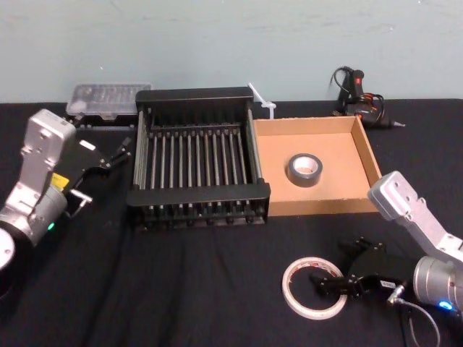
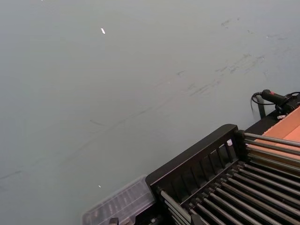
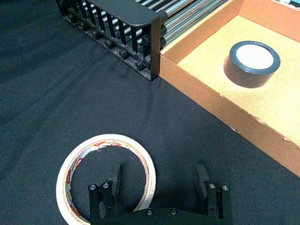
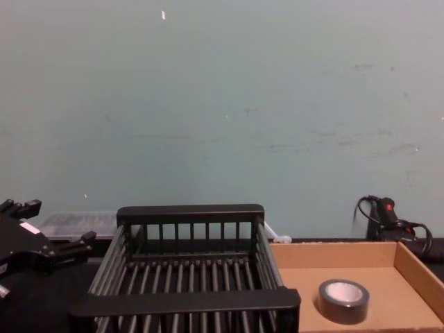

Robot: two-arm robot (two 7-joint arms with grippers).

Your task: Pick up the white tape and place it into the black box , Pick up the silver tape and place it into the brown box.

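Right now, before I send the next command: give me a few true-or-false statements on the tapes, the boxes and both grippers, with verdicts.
1. The silver tape lies inside the brown box. True.
2. The white tape is in the black box. False: it lies flat on the black tablecloth, in front of the brown box.
3. The right gripper is shut on the white tape. False: it is open, with one finger inside the ring and the other outside.
4. The left gripper is open and holds nothing, to the left of the black box. True.
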